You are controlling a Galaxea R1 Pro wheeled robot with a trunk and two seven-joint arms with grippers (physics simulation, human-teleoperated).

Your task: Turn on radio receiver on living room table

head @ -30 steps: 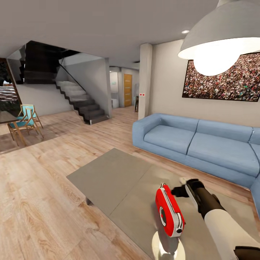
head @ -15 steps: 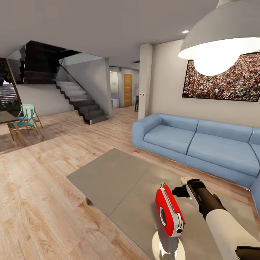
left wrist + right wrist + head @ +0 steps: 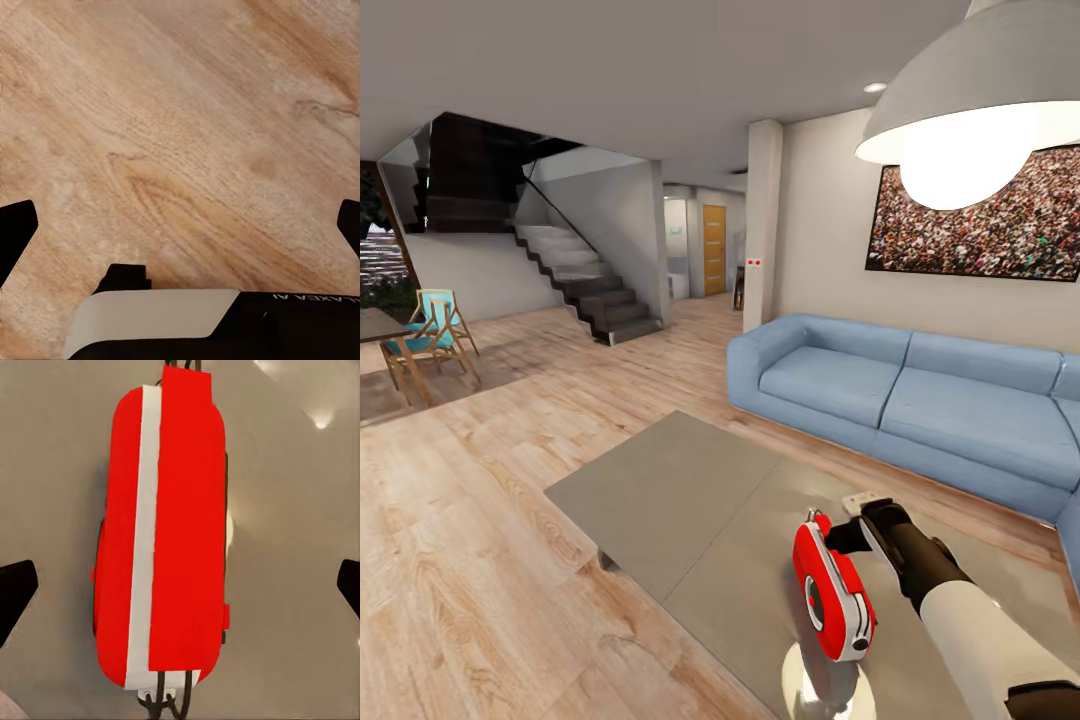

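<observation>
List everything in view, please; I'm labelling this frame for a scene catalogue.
radio: one, red with white-grey trim, standing on the table's near part
table: one, grey and glossy, low, centre foreground
sofa: one, blue, beyond the table along the right wall
picture: one, crowd photo, on the wall above the sofa
lamp: one, white dome pendant, lit, upper right
stairs: one flight, dark, at the back left
chair: one, wood with turquoise seat, far left
door: one, orange-brown, at the back
floor: light wood planks
right claw: one, black, open, just behind the radio's top
left claw: one, black, open, over the floor
</observation>
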